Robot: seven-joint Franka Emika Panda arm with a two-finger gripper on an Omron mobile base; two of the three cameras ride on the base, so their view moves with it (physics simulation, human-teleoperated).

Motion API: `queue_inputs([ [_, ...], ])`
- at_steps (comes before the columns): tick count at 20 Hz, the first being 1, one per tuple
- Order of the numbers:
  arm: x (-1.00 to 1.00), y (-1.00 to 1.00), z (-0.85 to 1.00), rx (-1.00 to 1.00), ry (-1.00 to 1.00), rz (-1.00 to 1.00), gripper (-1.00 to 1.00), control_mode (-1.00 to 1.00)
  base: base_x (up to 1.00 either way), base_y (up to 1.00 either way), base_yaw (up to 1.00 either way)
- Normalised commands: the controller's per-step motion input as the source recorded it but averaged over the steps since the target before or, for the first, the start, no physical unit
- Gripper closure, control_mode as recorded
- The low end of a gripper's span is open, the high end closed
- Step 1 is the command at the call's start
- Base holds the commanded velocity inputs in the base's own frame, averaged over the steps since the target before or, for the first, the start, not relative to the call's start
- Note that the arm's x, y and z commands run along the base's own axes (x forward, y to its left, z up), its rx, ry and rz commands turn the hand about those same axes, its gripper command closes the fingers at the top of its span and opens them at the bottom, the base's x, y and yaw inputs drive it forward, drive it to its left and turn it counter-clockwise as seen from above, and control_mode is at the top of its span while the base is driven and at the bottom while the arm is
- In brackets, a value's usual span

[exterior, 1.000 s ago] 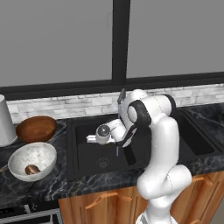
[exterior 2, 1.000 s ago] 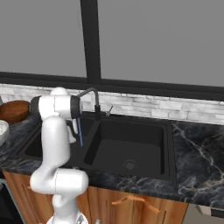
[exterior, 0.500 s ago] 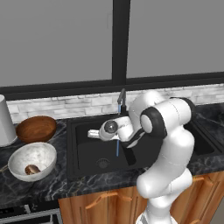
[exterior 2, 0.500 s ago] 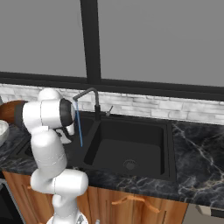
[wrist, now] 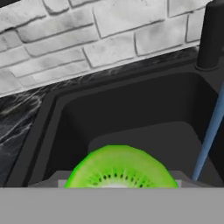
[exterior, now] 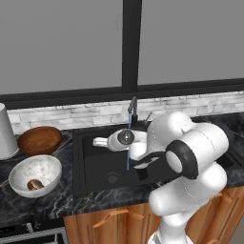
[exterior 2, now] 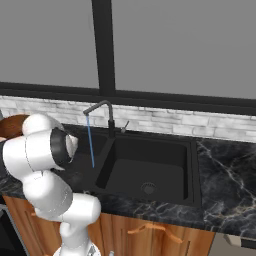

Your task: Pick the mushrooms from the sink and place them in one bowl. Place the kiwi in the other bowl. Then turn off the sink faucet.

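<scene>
Fingers partly apart, clasping the kiwi (wrist: 121, 168) above the sink (wrist: 131, 118) beside the water stream (wrist: 210, 135).

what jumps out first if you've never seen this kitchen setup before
The bright green kiwi slice dominates the bottom of the hand view, close against the camera above the black sink. In the base views, a thin blue stream of water runs from the dark faucet into the left basin. On the counter to the left sit a brown wooden bowl and a white speckled bowl with a brown mushroom inside.
</scene>
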Motion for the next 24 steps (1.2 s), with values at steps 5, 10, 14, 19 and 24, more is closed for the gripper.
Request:
queue_inputs([
  [5,-0.24,0.29,0.92,0.00,0.00,0.05,1.00,-1.00,0.00,0.00,0.00],
  [10,-0.18,0.31,0.98,0.00,0.00,0.07,1.00,-1.00,0.00,0.00,0.00],
  [14,-0.19,0.27,1.00,0.00,0.00,0.05,1.00,-1.00,0.00,0.00,0.00],
  [19,-0.25,0.29,0.99,0.00,0.03,0.04,1.00,-1.00,0.00,0.00,0.00],
  [24,-0.27,0.41,0.70,0.00,0.15,0.08,1.00,-1.00,0.00,0.00,0.00],
])
